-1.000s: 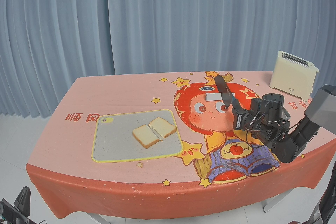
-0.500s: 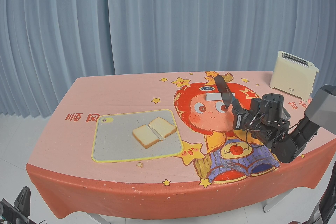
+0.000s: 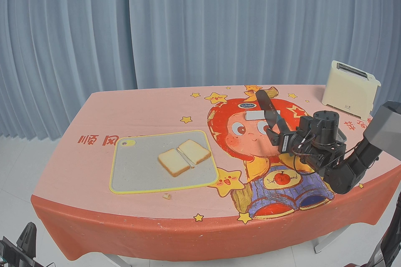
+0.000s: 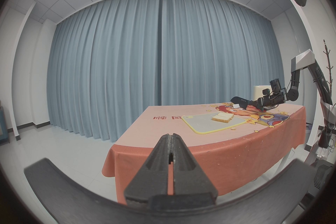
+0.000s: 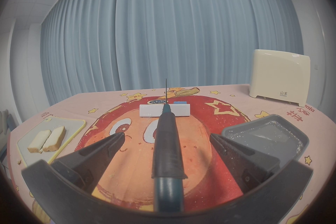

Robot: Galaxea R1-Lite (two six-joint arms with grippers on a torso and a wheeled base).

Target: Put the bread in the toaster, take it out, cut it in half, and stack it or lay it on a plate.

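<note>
Right gripper (image 5: 166, 136) wide, gaps flanking knife (image 5: 168, 156) | left gripper (image 4: 170, 160) closed, beyond table (image 4: 147, 130) edge

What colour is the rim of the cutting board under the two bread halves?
Yellow, edging the flat grey cutting board; clearest in the head view.

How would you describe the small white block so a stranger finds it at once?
Find the big cartoon face printed on the pink tablecloth. On its forehead lies the white block: a plain bar, far smaller than the cream toaster.
</note>
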